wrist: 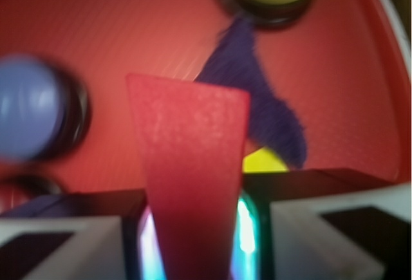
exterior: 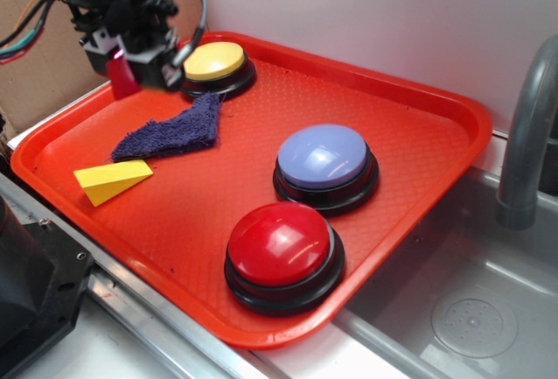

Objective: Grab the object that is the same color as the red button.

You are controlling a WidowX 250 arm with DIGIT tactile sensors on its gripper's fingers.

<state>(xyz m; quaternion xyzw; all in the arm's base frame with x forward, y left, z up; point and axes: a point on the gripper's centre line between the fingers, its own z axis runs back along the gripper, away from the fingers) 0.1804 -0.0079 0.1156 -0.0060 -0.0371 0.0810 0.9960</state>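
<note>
- Gripper (exterior: 131,65) in exterior view: clamped on red wedge (exterior: 122,78), held above the tray's (exterior: 418,126) far-left corner, near yellow button (exterior: 214,63). Red button (exterior: 281,244) sits at the near edge, well apart.
- Wrist view: wedge (wrist: 190,164) fills the gap between the jaws, cloth (wrist: 257,93) and tray below.
- Step: grasp looks made, wedge off the tray. Next: keep the grip firm, hold clear.

Black robot hand (exterior: 131,70) holding a small red wedge block (exterior: 122,77) above the far left corner of a red plastic tray (exterior: 418,135).

On the tray: a glossy red dome button (exterior: 281,247) nearest, a lavender-blue dome button (exterior: 325,161) behind it, a yellow dome button (exterior: 215,64) at the back, a purple-blue cloth (exterior: 172,131), and a yellow wedge block (exterior: 111,180) at left. A grey tap (exterior: 527,135) and steel sink (exterior: 462,301) stand at right.
</note>
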